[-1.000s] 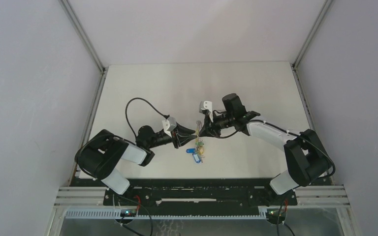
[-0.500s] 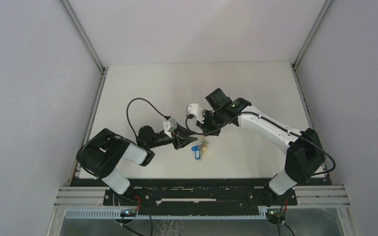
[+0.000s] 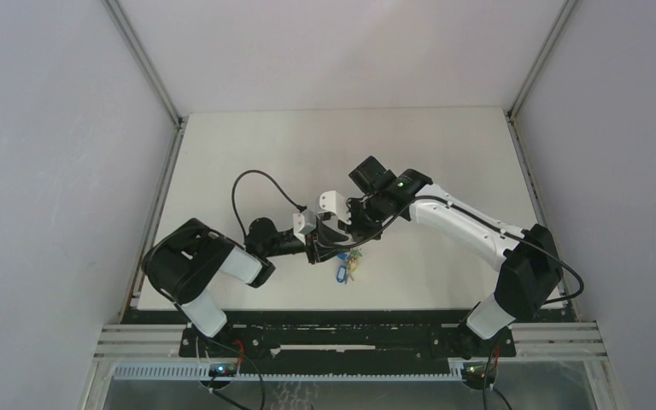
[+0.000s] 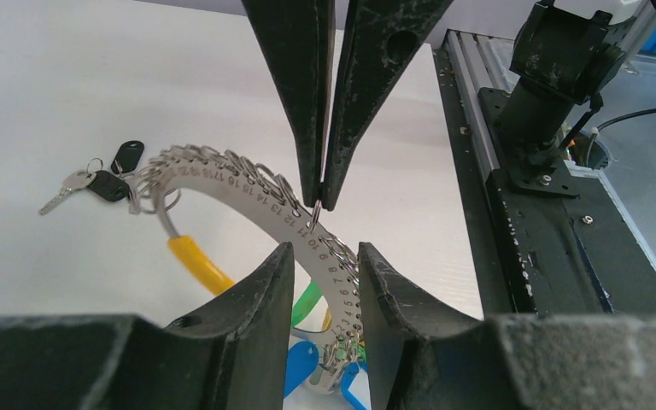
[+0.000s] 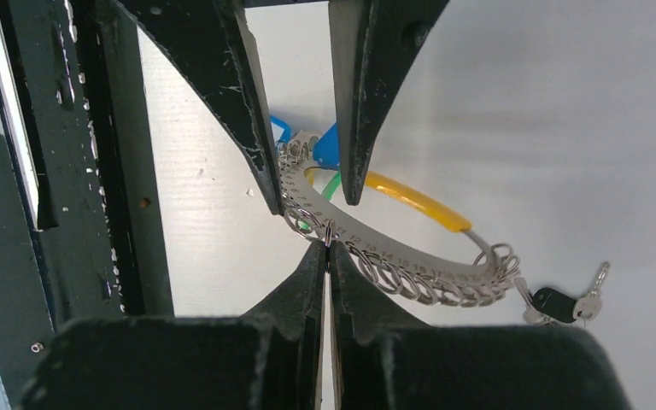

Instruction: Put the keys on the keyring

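At centre of the left wrist view: keyring [image 4: 248, 192], a numbered metal arc edged with small split rings, raised above the table [image 4: 51, 77]. Its long axis curves from left of frame, up over, then down between the fingers of the left gripper [image 4: 318, 256] at bottom centre. Left jaws stand part-open, straddling the band (whether a pad bears on it, cannot tell).

Right gripper [image 4: 319, 202] comes straight down from top of frame, tips opposite the left's, pinched fully together on 1 small ring at the band's outer edge. Right arm has the grip; left only flanks it.

Black-headed key [image 4: 94, 183] sits at the arc's left end, near the table. Yellow tag [image 4: 195, 263], green tag [image 4: 307, 301] and blue tags [image 4: 299, 366] hang under the arc, lower centre.

Top view: both arms reach inward, wrists low, meeting near mid-table. Judgement: next move turns on the pinched ring relative to the band.
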Action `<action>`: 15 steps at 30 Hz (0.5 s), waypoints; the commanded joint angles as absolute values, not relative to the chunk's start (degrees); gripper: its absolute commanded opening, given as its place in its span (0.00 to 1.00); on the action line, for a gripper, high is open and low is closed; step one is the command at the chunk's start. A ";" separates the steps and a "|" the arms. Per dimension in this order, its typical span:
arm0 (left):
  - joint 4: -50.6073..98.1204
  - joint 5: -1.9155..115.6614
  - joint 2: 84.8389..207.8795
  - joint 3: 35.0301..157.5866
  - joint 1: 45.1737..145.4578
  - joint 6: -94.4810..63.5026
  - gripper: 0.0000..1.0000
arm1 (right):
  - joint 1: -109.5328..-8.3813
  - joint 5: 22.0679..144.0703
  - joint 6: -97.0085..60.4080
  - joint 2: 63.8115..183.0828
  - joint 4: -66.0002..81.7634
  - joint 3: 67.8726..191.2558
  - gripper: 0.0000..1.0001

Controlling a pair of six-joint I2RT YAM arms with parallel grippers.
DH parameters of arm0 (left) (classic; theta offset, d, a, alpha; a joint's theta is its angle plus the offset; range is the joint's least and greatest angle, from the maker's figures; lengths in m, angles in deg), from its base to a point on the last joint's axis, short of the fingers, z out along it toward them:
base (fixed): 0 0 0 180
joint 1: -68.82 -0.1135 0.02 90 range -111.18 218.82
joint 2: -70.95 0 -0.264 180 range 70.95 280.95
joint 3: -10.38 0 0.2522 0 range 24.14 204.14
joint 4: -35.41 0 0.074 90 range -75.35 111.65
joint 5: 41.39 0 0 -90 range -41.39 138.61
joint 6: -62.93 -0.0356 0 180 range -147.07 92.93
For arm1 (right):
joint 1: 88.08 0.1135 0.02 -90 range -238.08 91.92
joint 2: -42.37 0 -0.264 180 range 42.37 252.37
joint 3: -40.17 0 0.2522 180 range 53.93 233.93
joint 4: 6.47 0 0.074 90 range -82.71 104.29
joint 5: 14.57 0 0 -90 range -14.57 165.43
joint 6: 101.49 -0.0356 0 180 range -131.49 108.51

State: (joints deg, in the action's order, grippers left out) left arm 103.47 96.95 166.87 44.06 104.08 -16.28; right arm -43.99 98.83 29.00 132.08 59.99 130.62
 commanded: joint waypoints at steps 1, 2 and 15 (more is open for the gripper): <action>106.12 98.21 167.36 46.54 104.67 -18.06 0.37 | -42.91 99.52 31.49 131.14 60.38 133.47 0.00; 106.12 98.19 167.37 46.58 104.67 -18.11 0.37 | -42.69 99.70 31.64 131.14 60.30 133.47 0.00; 106.12 98.88 167.11 46.55 104.94 -18.10 0.25 | -41.94 101.78 32.44 131.31 60.21 133.47 0.00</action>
State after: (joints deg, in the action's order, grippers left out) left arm 103.47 97.49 166.98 44.24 104.50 -16.79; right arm -42.50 99.96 31.23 132.08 61.07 130.94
